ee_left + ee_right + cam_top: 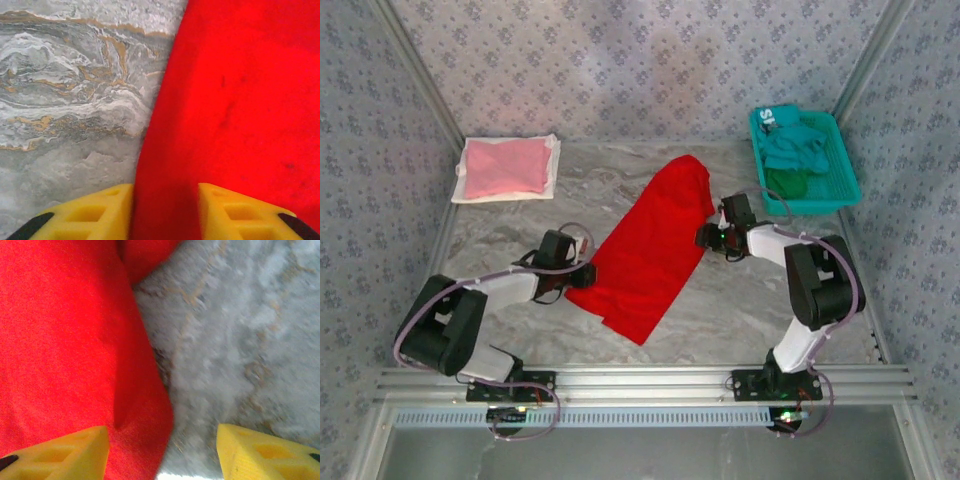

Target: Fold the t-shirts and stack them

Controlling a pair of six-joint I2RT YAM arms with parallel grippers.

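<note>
A bright red t-shirt lies as a long slanted strip across the middle of the marble table. My left gripper is low at the shirt's left edge. In the left wrist view the red cloth fills the narrow gap of the left gripper and touches both yellow fingers. My right gripper is at the shirt's right edge. In the right wrist view the right gripper stands wide, astride the red cloth's edge, with both cloth and bare table between the fingers. A folded pale pink t-shirt lies at the back left.
The pink shirt rests on a flat white sheet. A teal mesh basket at the back right holds teal shirts and a dark green one. Patterned walls close in the table; a metal rail runs along its near edge.
</note>
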